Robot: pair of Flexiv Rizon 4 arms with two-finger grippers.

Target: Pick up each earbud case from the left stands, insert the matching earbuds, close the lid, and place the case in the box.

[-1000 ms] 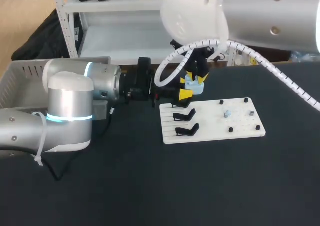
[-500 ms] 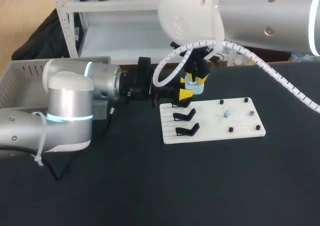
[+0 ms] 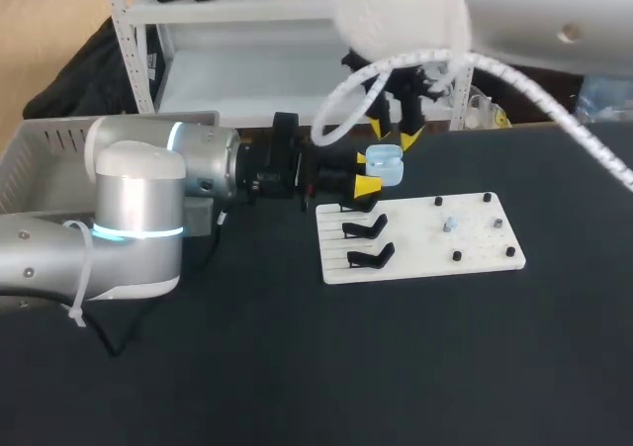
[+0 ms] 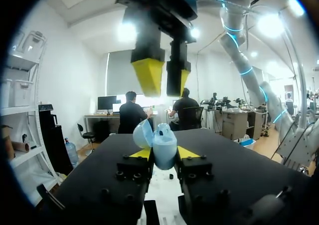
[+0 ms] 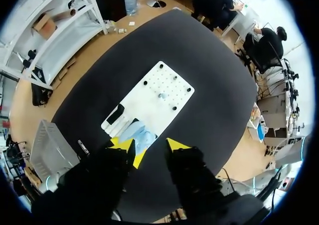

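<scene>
1. Pale glossy blue on the earbud case (image 4: 162,140) between the left gripper (image 4: 163,153) fingers.
2. Bright yellow on that gripper's tips and on those of the right gripper (image 4: 164,78) above it, with black finger bodies.
3. Plain white on the board (image 3: 475,238) ahead of the left gripper, dotted with small holes, with black pegs (image 3: 456,256).
4. Black on the stands (image 3: 364,228) under the case.
5. Matte black on the table (image 3: 297,367).
6. Light grey on the box (image 3: 40,149) well behind the left gripper.

Left gripper (image 3: 368,171) grips the earbud case (image 3: 387,165) from two sides; right gripper (image 3: 394,135) hangs just above the case, fingers parted.
</scene>
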